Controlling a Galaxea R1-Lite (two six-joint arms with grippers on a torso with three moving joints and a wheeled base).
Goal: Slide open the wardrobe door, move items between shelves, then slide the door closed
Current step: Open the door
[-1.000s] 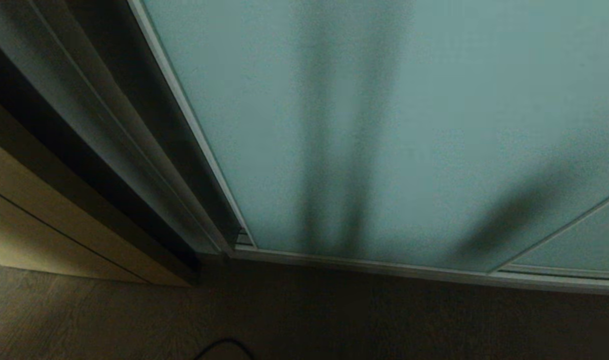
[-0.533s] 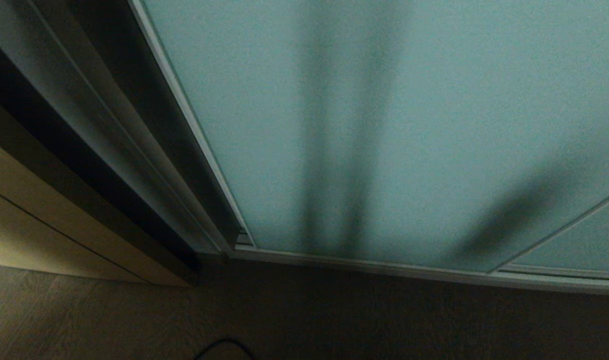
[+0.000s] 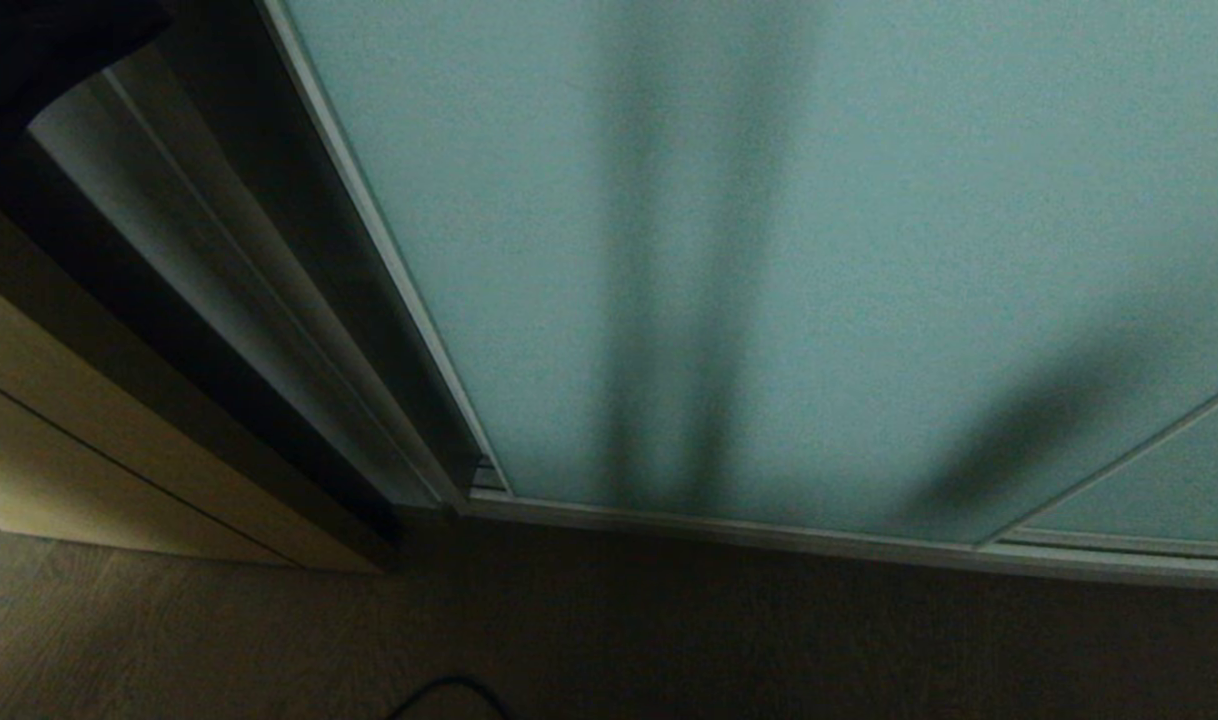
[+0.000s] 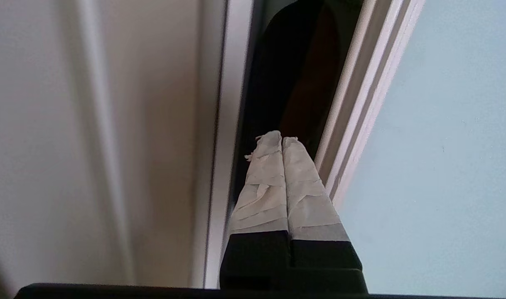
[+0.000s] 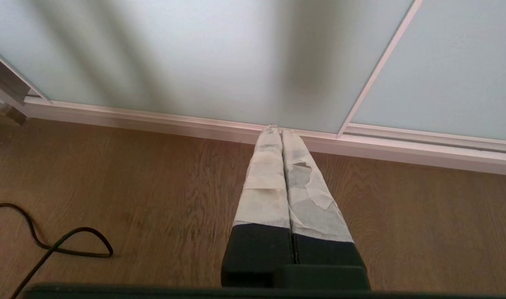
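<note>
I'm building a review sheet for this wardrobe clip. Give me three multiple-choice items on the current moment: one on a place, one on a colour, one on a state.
1. Where does the left end effector point?
A. At the dark gap beside the sliding wardrobe door
B. At the floor
C. At a shelf

2. What colour is the door's glass?
A. Clear
B. Pale blue-green
C. Red

3. How are the right end effector's fingers?
A. Spread wide
B. Gripping a cable
C. Shut, empty

Answers: A, its taped tips sit before the dark gap at the door's frame; B, the frosted panel looks pale blue-green; C, its fingers lie together, holding nothing.
</note>
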